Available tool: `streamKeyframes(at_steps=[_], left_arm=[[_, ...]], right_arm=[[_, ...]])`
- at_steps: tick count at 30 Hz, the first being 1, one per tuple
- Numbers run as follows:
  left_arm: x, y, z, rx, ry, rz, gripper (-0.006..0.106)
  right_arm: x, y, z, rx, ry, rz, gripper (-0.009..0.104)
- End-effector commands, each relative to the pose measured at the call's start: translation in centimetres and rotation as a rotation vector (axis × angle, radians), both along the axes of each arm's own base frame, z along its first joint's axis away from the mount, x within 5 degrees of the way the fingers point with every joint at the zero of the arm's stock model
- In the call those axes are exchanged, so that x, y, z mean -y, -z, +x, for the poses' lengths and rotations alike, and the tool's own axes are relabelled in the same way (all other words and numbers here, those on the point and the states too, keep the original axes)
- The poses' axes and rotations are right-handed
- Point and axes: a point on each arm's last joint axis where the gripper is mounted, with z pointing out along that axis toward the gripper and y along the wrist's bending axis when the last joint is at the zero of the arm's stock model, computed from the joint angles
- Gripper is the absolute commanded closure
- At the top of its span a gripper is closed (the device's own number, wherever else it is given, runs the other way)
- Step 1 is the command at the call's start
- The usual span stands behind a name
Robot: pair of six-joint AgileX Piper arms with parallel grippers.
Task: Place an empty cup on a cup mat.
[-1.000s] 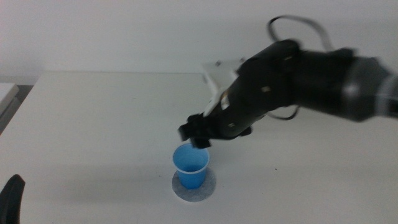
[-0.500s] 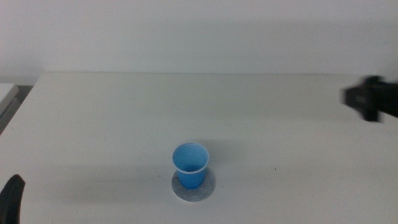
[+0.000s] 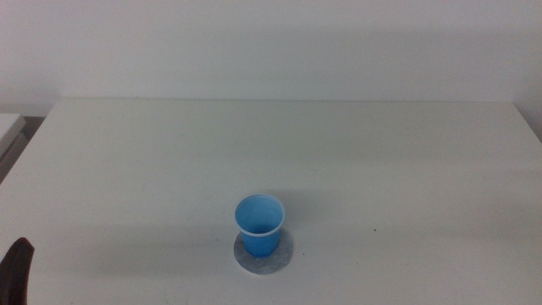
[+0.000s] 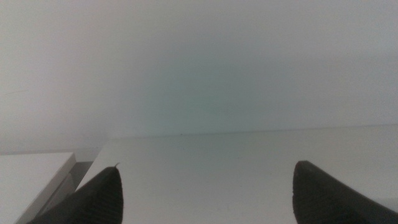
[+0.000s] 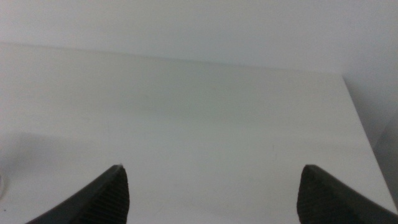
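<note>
The blue cup (image 3: 259, 224) stands upright on the round grey cup mat (image 3: 265, 256) near the table's front middle, with nothing touching it. My left gripper (image 3: 17, 269) shows only as a dark tip at the bottom left edge of the middle view; in its wrist view (image 4: 205, 193) the jaws stand wide apart and empty. My right gripper (image 5: 211, 193) is out of the middle view; in its wrist view the jaws stand wide apart and empty over bare table. The left wrist view shows neither cup nor mat; the right shows only a sliver of the cup at its left edge.
The white table (image 3: 381, 169) stretches around the cup, with a white wall behind it. A pale flat slab (image 3: 7, 127) lies off the table's far left edge, also in the left wrist view (image 4: 31, 177).
My right arm let go of the cup on the mat, drew back to the right and left the middle view. The cup and mat have not moved.
</note>
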Motion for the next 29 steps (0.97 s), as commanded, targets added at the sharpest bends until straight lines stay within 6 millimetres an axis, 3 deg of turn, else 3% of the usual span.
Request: streamKeyframes(at_steps=[1,8,14,29], left_arm=[[0.0,-0.1,0.0,0.006,0.005,-0.007,0.007],[0.0,-0.1,0.0,0.006,0.005,-0.007,0.007],[0.0,-0.1,0.0,0.006,0.005,-0.007,0.007],[0.0,-0.1,0.0,0.006,0.005,-0.007,0.007]], right_arm=[[0.2,0.4,-1.4,0.094,0.003,-0.002,0.002],[0.5,4.4,-3.6,0.107,0.04,0.125,0.002],[0.6,7.6,-4.7,0.14,0.04,0.132,0.002],[0.7,7.2,-4.5,0.209,0.039,0.122,0.002]])
